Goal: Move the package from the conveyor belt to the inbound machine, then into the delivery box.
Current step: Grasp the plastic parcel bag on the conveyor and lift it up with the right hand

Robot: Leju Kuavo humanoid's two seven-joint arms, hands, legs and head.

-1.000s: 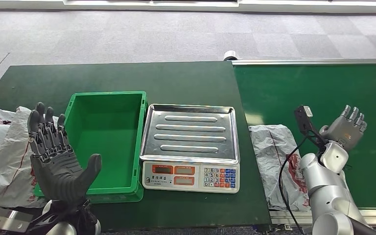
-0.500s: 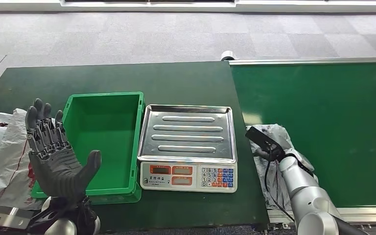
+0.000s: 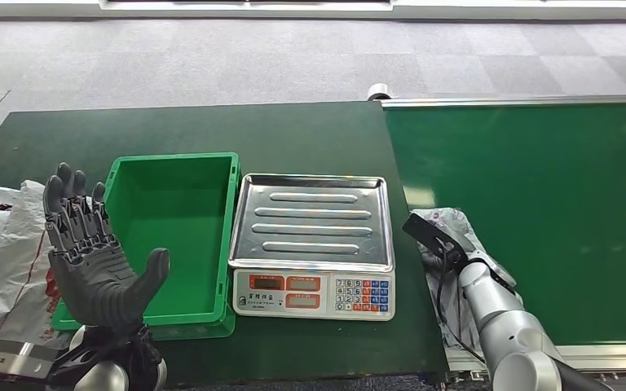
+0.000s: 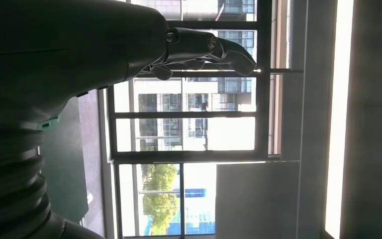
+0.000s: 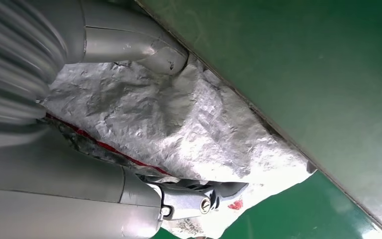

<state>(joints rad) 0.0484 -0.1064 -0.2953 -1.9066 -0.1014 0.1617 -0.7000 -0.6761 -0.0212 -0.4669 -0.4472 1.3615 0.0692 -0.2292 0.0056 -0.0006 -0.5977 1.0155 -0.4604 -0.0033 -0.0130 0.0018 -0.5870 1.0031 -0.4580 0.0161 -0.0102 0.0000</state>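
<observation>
Risk of slack grey package slipping off conveyor belt: right robot hand touches it, grip unclear; left robot hand open, raised.

Readable text is close to nil. The scale near the surface's front edge has a front panel with three orange-red display windows, all blurred, no digits legible. A small line of characters sits below the left window, too small to read. The keypad at the panel's right end has white, blue and orange keys; the white keys' numerals are legible but the other markings cannot be made out. The grey package on the belt carries red print, and the grey bags at the surface's left edge too; none legible.
</observation>
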